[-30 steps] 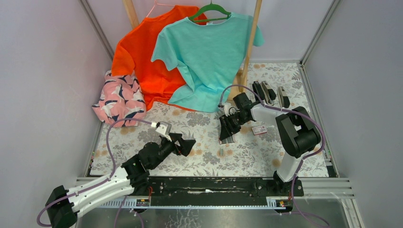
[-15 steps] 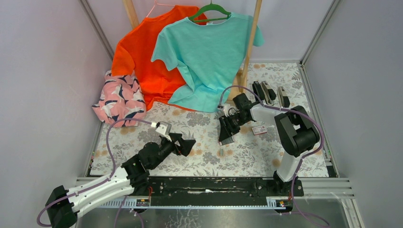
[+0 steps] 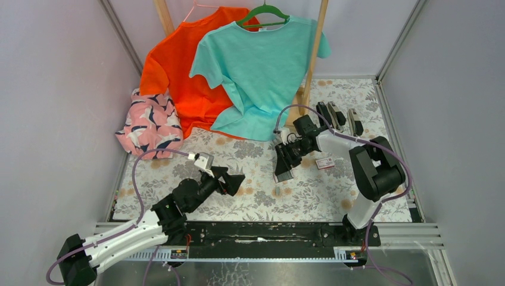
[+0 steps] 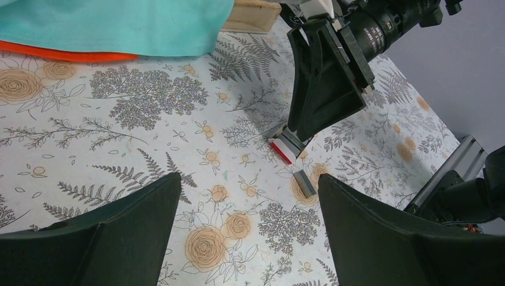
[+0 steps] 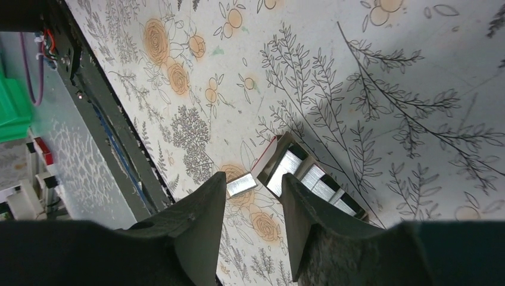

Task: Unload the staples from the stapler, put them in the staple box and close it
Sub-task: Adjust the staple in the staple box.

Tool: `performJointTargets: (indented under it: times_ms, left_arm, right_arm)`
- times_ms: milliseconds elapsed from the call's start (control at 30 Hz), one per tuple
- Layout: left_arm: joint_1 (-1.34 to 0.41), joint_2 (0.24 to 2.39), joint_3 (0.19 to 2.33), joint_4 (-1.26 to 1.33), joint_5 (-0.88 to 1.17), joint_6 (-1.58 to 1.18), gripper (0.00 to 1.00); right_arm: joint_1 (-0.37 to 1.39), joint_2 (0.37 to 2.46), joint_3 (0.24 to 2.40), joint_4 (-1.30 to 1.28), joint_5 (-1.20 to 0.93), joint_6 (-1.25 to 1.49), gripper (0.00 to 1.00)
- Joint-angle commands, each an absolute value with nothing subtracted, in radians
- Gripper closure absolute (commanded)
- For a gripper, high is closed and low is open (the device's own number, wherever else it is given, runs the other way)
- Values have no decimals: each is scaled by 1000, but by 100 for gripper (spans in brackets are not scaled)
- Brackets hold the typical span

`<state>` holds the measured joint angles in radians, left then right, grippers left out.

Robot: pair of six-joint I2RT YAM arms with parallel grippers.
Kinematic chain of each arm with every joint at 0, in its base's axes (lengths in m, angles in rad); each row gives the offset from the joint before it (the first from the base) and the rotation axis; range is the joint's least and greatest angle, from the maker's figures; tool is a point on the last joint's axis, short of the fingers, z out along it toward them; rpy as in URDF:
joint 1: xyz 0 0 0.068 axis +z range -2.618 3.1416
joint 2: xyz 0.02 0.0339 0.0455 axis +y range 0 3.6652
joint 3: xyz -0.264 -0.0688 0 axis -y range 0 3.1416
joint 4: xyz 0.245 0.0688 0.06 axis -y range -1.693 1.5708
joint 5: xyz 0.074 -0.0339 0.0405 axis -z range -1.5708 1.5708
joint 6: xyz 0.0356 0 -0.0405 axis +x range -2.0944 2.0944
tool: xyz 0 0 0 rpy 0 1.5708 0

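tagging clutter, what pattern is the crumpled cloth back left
Pink cloth, navy-and-white print; top external view.

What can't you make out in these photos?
Open staple box: right wrist view, right jaws cover part of it.
Loose staple strip: every view, too small to count its staples.
Small box label: top view, too small to read.

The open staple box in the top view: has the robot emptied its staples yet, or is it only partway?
Partway, it seems. Done: one strip of staples lies on the table near the open staple box. In hand: nothing; the right gripper is part open over the box. Left: silvery staples show inside the box in the right wrist view. The left gripper hovers open, apart.
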<state>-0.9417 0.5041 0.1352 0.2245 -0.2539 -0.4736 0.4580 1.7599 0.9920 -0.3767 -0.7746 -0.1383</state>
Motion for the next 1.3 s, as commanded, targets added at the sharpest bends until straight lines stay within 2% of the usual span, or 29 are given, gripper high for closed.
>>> performJointTargets:
  times_ms: [0,367,900,1267]
  left_arm:
    - [-939,487,139,230,-269,-466,8]
    - [-938,493,138,235,-269,-468,8]
    - [-940,497,138,239,-269,-468,8]
    - [-939,494,138,235,-271,-466,8]
  right_arm:
    - [458,1686,1008,-391,-696,-173,55]
    - [464,1704,1006,-407,-623,-192,62]
    - [493,1765,1019,-416,-667,-181,55]
    - [495,1736,1018,-409,-686,-179,54]
